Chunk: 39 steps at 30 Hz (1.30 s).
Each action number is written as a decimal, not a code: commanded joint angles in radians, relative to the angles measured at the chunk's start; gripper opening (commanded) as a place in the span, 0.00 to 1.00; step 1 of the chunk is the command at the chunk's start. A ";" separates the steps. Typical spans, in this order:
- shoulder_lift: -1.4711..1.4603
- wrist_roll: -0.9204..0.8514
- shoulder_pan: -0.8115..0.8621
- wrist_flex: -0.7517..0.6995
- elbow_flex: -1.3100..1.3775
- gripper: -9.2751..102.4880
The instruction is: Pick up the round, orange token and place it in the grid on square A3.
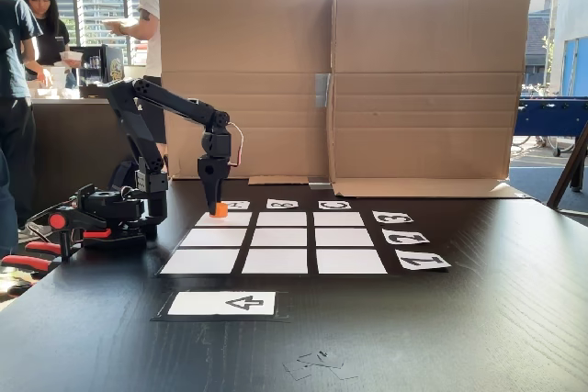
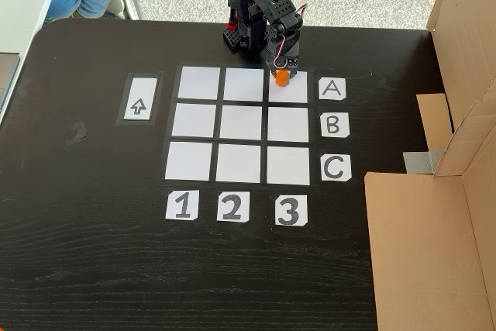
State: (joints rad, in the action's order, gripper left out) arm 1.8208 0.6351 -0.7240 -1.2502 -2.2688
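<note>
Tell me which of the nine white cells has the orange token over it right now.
The corner cell, square A3, in row A and column 3 of the grid. The token sits at its far edge under the gripper; the other eight cells are bare.

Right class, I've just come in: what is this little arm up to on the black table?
The black arm's gripper reaches down over the paper grid with an orange token at its fingers. The token sits at the corner cell in row A, column 3. Whether the fingers grip it or have let go is hard to tell. The other cells are bare.
</note>
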 commanded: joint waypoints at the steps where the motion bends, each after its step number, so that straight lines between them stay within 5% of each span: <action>1: -0.017 0.018 -0.006 0.026 0.029 0.08; 6: -0.021 0.091 -0.006 0.040 0.025 0.11; 9: -0.014 0.117 -0.002 0.038 0.005 0.39; 18: 0.035 0.104 0.020 0.035 -0.046 0.71; 33: 0.319 0.107 0.152 0.003 -0.074 0.72; 39: 0.472 0.126 0.350 -0.032 -0.020 0.72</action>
State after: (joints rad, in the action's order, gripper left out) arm 2.2089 0.7486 -0.4525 -1.2671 -2.3470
